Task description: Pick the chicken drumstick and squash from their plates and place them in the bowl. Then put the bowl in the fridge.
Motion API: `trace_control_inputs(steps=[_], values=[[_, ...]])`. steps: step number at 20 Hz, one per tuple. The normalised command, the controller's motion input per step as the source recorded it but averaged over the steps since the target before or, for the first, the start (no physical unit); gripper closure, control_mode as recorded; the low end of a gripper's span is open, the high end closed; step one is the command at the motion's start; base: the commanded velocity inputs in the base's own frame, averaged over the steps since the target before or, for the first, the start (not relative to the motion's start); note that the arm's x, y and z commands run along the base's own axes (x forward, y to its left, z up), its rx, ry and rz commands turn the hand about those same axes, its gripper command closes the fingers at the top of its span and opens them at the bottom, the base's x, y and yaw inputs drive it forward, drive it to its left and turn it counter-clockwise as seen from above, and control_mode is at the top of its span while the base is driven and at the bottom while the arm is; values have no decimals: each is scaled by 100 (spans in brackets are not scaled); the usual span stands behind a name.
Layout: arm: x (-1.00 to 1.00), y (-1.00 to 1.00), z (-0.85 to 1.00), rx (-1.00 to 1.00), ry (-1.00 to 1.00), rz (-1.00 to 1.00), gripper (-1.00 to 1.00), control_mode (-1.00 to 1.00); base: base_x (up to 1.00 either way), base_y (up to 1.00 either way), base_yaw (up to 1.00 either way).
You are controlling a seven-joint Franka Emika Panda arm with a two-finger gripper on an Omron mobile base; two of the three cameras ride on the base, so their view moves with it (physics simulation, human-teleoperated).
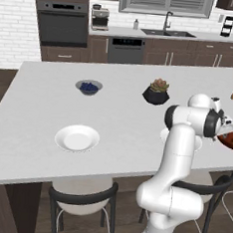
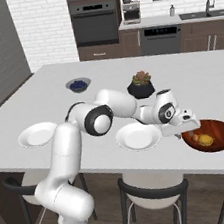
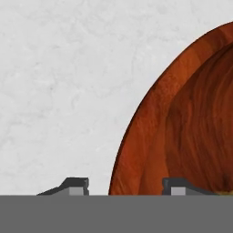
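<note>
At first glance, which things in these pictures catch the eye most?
The white arm stretches low across the grey counter, its claw straddling the left rim of the red-brown bowl, which holds orange-yellow food. Two bare white plates sit on the near side.

bowl (image 2: 218,130) glossy red-brown, streaky wood grain; squash (image 2: 205,140) yellow-orange inside. plates (image 1: 77,137) plain white. bench (image 1: 118,118) pale grey, faint marbling. small bowl (image 1: 88,87) grey, blue contents. pot (image 2: 140,89) black.
</note>
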Motion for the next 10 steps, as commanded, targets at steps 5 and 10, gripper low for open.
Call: trace_control_inputs(steps=[5,10], values=[[-16,-28,0,0,-1,0,100,-100,0,0,0],[-27,-11,11,0,0,-1,100,-100,0,0,0]])
